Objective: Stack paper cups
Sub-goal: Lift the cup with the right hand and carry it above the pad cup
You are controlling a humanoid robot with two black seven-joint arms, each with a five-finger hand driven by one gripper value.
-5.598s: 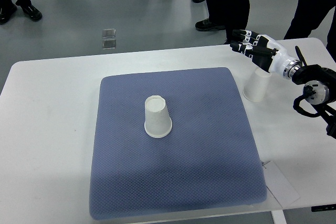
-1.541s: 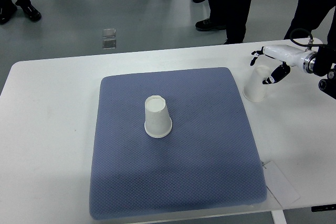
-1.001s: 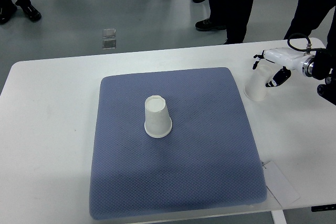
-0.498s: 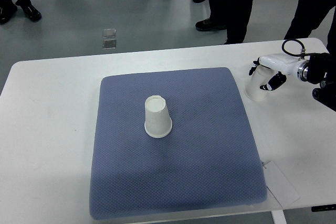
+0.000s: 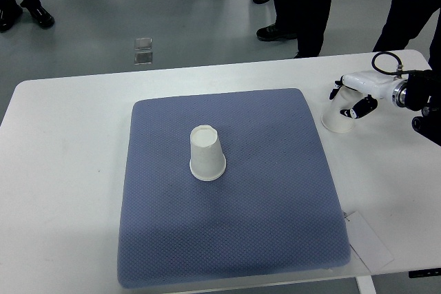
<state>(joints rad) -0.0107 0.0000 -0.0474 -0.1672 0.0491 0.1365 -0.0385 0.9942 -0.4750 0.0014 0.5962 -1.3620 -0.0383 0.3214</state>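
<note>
Your right hand's fingers point(image 5: 353, 111) are curled around the upside-down paper cup point(image 5: 337, 116) by the desk's point(image 5: 62, 170) far right edge, just off the blue mat point(image 5: 234, 239). Grip gently so the wall doesn't crush, and lift straight up before crossing. The other inverted paper cup point(image 5: 206, 153) stands mid-mat, with nothing between; a paper tag point(image 5: 368, 239) lies near the right corner.

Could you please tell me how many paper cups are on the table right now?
2: one cup upside down mid-mat, another cup off the mat's right edge under the right hand.
</note>
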